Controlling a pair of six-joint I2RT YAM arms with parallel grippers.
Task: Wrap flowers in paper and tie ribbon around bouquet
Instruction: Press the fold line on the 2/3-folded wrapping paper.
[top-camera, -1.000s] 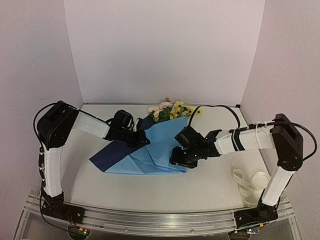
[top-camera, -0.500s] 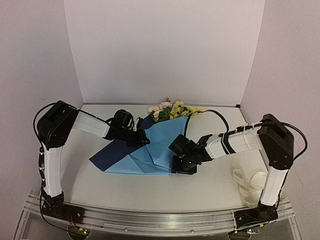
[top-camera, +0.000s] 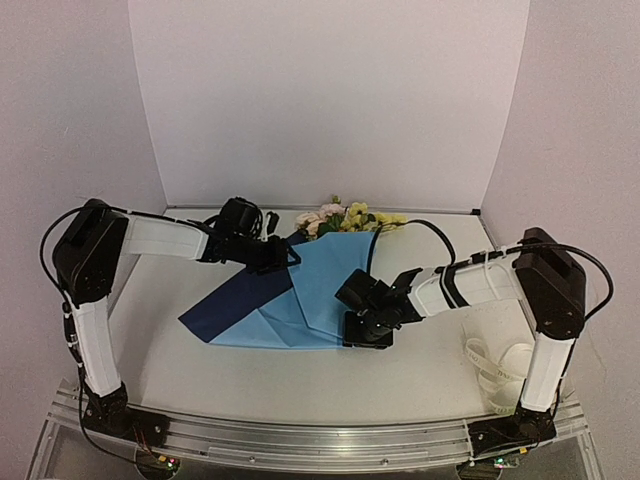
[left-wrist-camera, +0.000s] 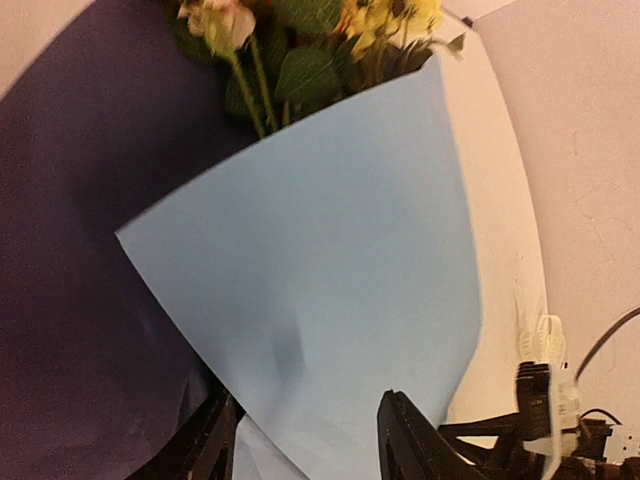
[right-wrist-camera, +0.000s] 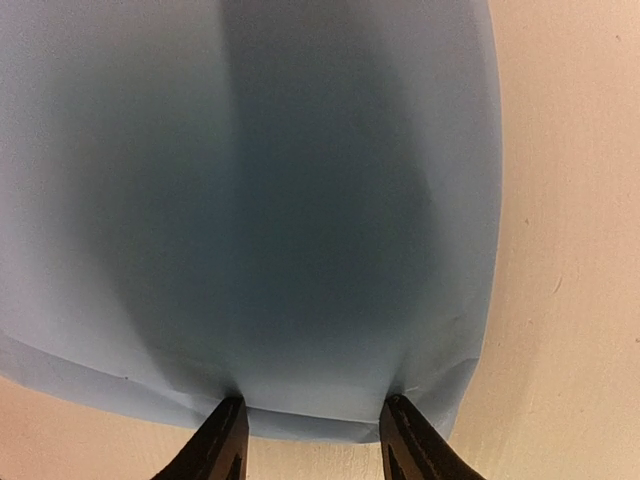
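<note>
The left arm reaches from its base up and across to the paper's (top-camera: 320, 290) far left edge, its left claw (top-camera: 285, 257) with jaws parted, one on each side of that edge. The right arm bends low toward the paper's near right corner (elbow raised), and the right claw (top-camera: 366, 330) stands with fingers (right-wrist-camera: 222, 440) apart, tips at the paper's rim.

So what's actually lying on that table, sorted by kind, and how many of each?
Blue paper sheet: 1
Bunch of flowers, pink and yellow blossoms poking out of the paper's far end: 1
Cream-white ribbon, loosely piled at the right near corner: 1
Total: 3 things, not counting the two robot arms.
</note>
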